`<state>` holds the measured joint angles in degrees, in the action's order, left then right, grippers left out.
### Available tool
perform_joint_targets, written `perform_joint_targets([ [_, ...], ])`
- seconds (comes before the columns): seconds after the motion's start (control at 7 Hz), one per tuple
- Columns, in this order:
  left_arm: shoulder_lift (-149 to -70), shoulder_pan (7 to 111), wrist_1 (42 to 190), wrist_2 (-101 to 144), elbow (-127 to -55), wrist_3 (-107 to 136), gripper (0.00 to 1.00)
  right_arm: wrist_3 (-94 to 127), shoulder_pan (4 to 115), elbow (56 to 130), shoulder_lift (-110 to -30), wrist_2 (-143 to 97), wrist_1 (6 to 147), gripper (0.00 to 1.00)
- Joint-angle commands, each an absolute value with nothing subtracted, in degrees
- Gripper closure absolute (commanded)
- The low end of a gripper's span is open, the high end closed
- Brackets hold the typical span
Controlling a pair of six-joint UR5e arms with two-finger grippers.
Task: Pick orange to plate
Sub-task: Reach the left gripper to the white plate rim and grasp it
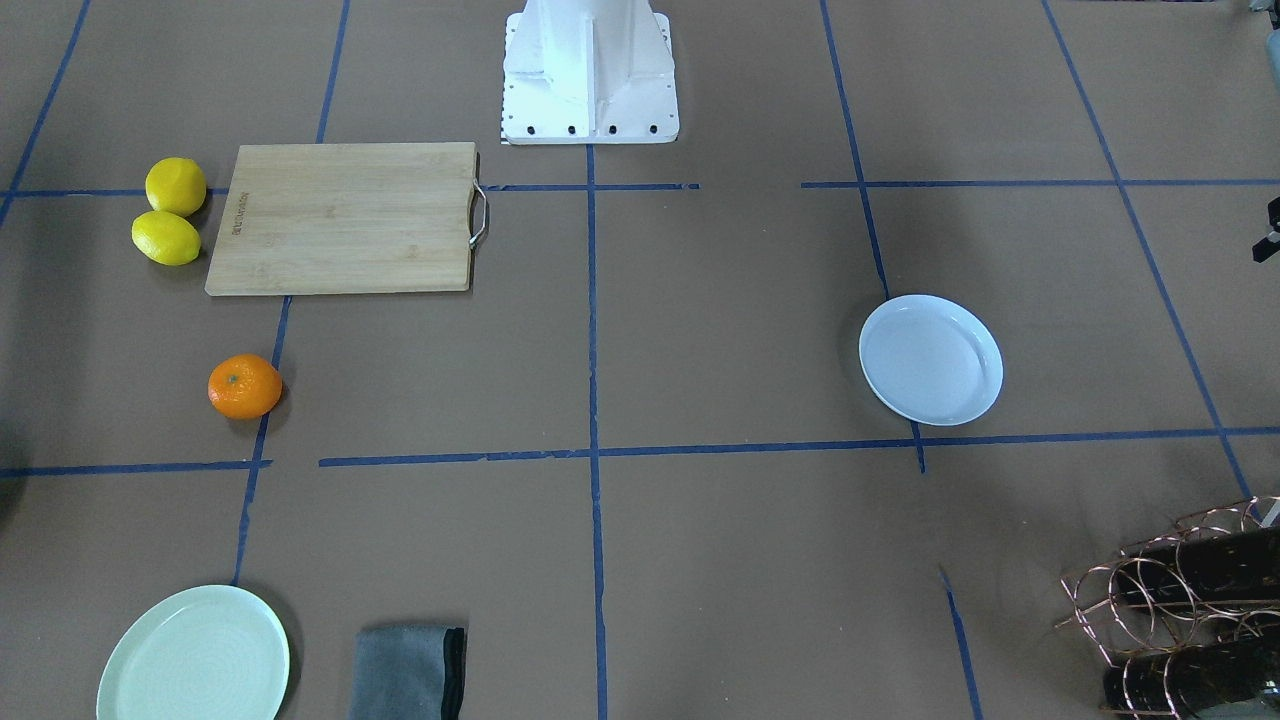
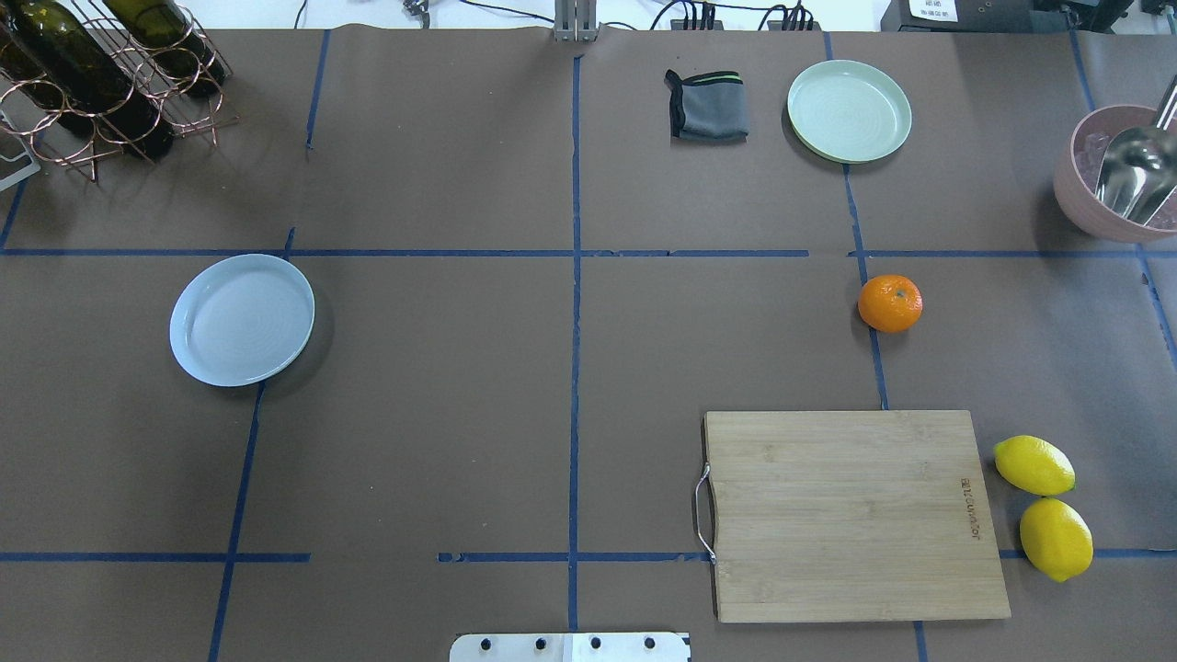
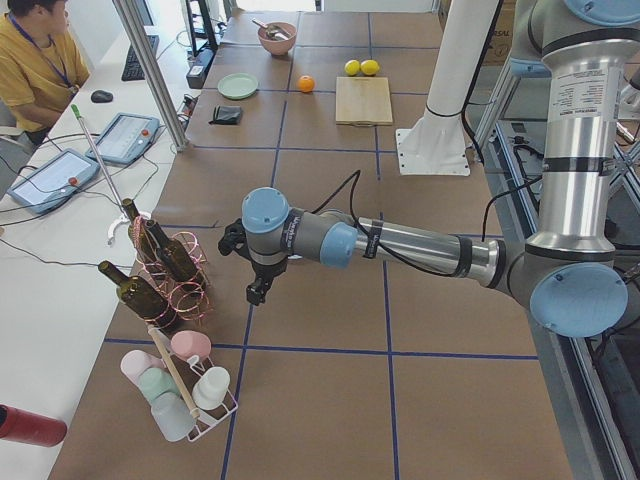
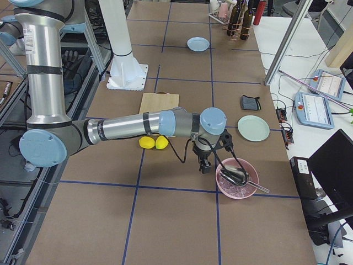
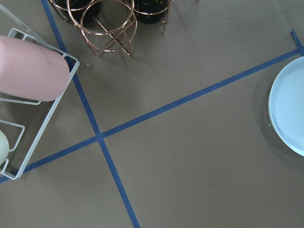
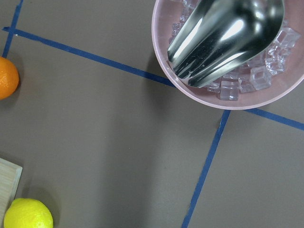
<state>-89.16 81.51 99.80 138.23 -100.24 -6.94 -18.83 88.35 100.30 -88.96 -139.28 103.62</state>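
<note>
Because the coming move turns on sides, I log them first. Brown paper-covered desk [image 2: 460,414]: round glossy white plate [image 2: 242,319] on my left half, small round bright-orange orange [image 2: 890,303] on my right half, well apart. Orange rests on bare desk, dimple up; round, so no long axis to align. Right pincer [image 4: 205,167] is the nearer: orange shows at the left edge of its wrist view. Left pincer [image 3: 256,293] hangs near the plate. Neither holds the orange; spread or pressed together, I cannot tell for either.
</note>
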Motion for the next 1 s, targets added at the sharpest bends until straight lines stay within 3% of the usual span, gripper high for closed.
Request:
perform_joint_targets([
  [0.0, -90.0, 67.0, 114.8, 137.6, -99.9, 18.7, 0.00, -18.8, 88.1, 100.5, -89.0, -139.8, 103.5, 0.00],
  [0.29, -94.7, 55.5, 120.4, 128.5, -95.6, 41.8, 0.00, -18.7, 85.9, 100.0, -89.1, -139.7, 100.7, 0.00],
  [0.86, -97.4, 52.6, 120.8, 125.5, -87.9, 45.3, 0.06, -18.6, 85.3, 100.1, -89.1, -140.1, 100.7, 0.00],
])
